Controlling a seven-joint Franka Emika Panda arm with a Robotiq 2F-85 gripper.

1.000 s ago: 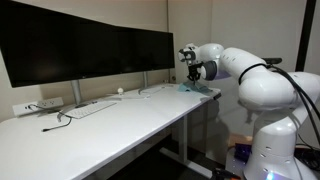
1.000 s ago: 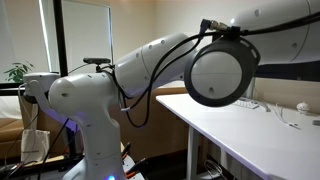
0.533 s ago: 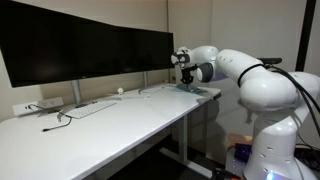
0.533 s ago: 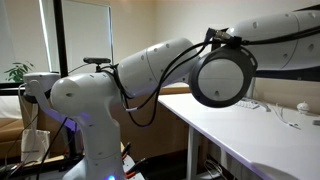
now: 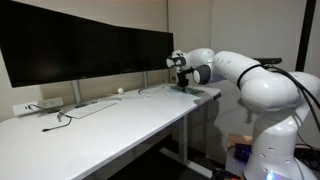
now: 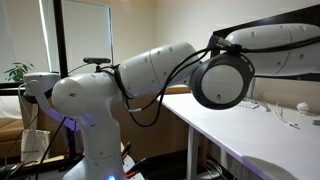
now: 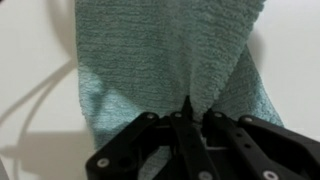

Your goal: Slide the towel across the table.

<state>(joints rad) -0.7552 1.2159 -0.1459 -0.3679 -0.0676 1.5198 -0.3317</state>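
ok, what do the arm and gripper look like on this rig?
Glossy white arm of rounded segments, a dark round joint cap, loose black cables looping alongside. The gripper is black, with angular linkages.

Tally of the scene
One towel [image 7: 170, 50], one table [image 5: 130, 125], two dark monitors [image 5: 45, 45], one power strip [image 5: 28, 107], one robot arm [image 5: 250, 75], one gripper [image 7: 190, 110], one plant [image 6: 15, 72].
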